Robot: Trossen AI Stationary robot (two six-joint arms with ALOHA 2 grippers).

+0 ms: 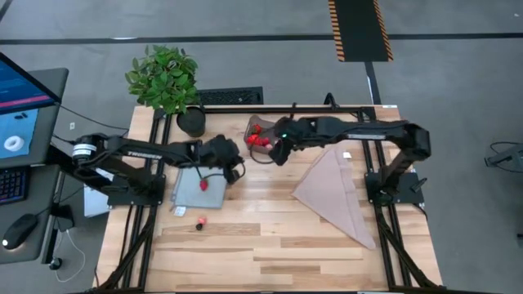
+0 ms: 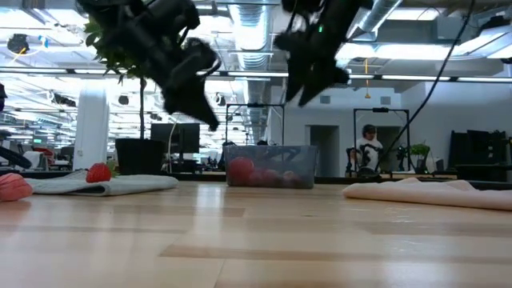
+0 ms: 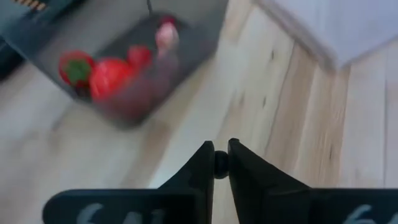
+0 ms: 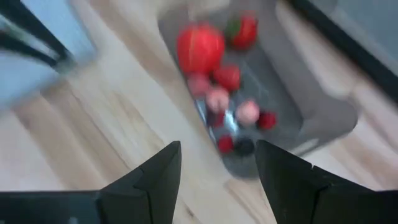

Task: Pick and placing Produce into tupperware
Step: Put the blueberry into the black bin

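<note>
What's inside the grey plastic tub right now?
The tupperware holds one large bright red round fruit, a strawberry-like piece and several small red, pink and dark berries. Anything beneath them is hidden.

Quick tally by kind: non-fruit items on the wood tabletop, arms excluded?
Tub: 1
Mat: 1
Cloth: 1
Potted plant: 1
Total: 4
</note>
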